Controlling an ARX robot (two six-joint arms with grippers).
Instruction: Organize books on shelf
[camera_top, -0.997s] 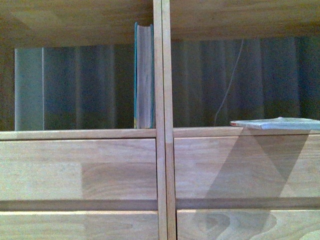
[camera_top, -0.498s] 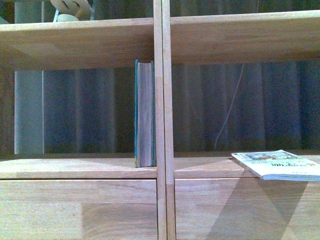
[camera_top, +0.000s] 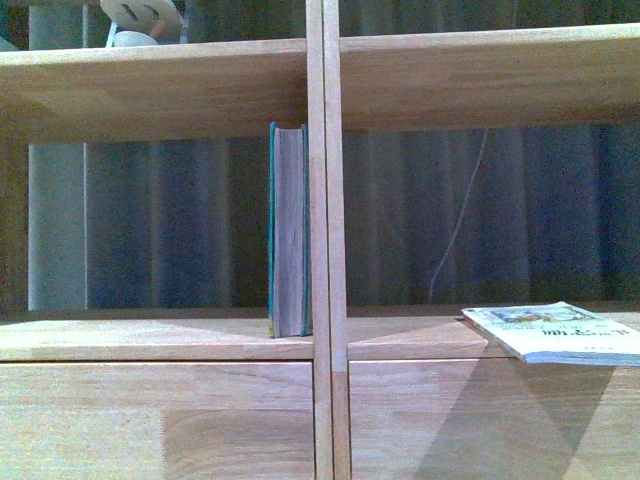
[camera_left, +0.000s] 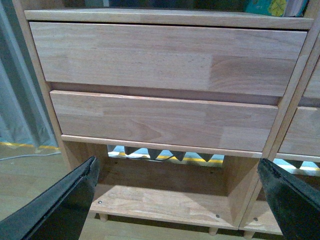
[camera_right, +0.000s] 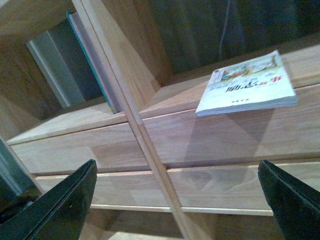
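A thick teal book stands upright in the shelf compartment left of the central divider, hard against it. Right of the divider, a thin paperback lies flat, overhanging the board's front edge. Both wrist views show two drawer fronts left of the divider, with an open bay beneath. The left gripper and right gripper hang with jaws wide apart, holding nothing.
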